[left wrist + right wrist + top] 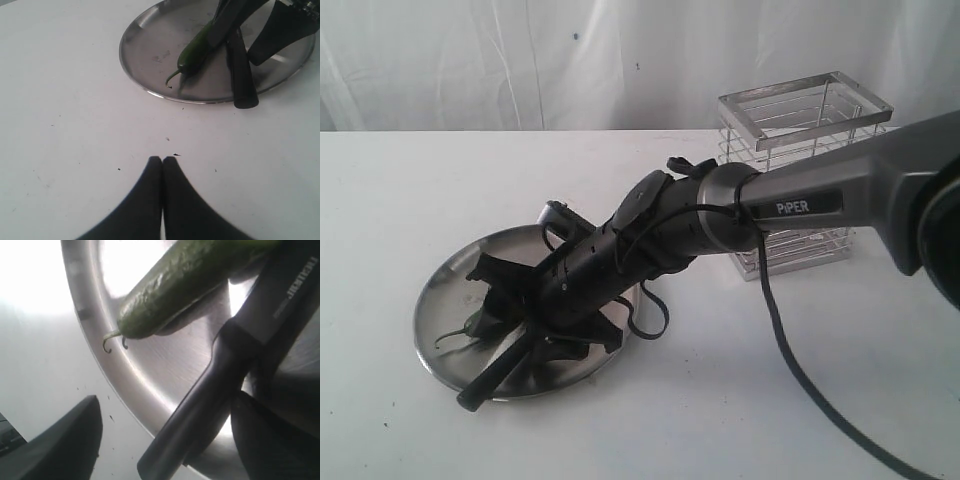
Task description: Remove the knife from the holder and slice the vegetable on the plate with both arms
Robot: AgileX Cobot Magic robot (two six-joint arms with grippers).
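Note:
The steel plate (pixel 432 300) (pixel 145 55) (pixel 145 385) lies on the white table. On it rests the green vegetable (pixel 468 328) (pixel 195 50) (pixel 185 285). The black knife (pixel 492 378) (pixel 242 75) (pixel 220 380) lies across the plate, its blade beside the vegetable and its handle sticking out past the rim. My right gripper (pixel 525 315) (pixel 167 410) hangs low over the plate, open wide; the handle lies between its fingers, close to one of them. My left gripper (pixel 162 159) is shut and empty over bare table a short way from the plate. The wire holder (pixel 800 120) stands behind the right arm.
A black cable (pixel 790 350) runs from the right arm down across the table at the front right. A white curtain hangs behind the table. The left arm does not show in the exterior view.

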